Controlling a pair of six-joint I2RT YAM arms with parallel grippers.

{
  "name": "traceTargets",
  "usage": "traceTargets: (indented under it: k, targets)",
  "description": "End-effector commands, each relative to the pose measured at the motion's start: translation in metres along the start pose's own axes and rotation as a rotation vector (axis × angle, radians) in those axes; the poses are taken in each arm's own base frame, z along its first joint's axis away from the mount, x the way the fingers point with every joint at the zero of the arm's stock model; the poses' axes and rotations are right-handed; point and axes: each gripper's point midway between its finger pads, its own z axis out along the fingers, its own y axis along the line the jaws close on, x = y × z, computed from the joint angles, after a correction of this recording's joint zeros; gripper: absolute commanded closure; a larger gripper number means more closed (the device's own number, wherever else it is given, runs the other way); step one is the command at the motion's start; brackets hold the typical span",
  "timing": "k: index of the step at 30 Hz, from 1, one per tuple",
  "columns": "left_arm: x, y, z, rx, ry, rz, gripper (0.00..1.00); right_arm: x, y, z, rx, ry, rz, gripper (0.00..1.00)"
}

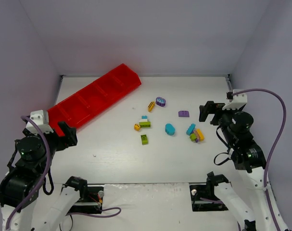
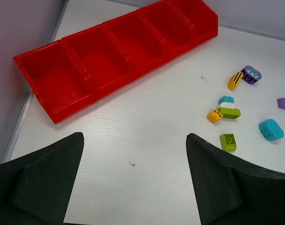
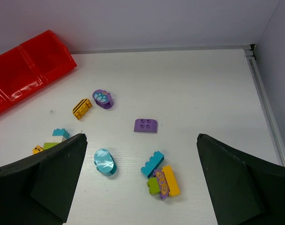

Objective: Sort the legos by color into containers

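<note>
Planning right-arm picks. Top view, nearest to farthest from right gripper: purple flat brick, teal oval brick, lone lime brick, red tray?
From the right gripper:
1. purple flat brick, just left of it
2. teal oval brick, table centre
3. lone lime brick, centre-left
4. red tray, far left

The long red tray (image 1: 95, 96) is lying slanted from the far edge down to the left edge, blocking that corner. The left gripper (image 2: 134, 137) is hanging with its fingers spread wide, close to the tray's near end. Bare white table (image 1: 112, 154) is lying in front of it. The little bricks (image 1: 170, 129) are sitting scattered in the middle, with small gaps between them. A tight clump of bricks (image 1: 196, 134) is crowding close to the right gripper (image 3: 141, 137), which is spread wide too. Walls (image 1: 146, 43) are closing in the far, left and right edges.
</note>
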Motion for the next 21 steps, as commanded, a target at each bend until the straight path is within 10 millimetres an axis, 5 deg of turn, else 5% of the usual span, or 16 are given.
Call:
traceTargets:
  k: [1,7,11,21]
  targets:
    - [-0.008,-0.006,0.009,0.003,0.0,-0.015,0.17,-0.015,0.001,0.011,0.014,-0.055,0.023,0.0]
    - [-0.003,-0.012,0.018,0.009,0.048,-0.019,0.17,-0.007,0.013,0.032,-0.017,0.018,0.08,0.0]
    - [0.004,-0.029,0.028,0.074,0.105,-0.025,0.17,0.017,0.023,0.051,-0.051,0.13,0.1,0.0]
    - [0.032,-0.081,0.088,0.222,0.303,-0.074,0.17,0.073,0.032,0.079,-0.03,0.322,0.185,0.0]
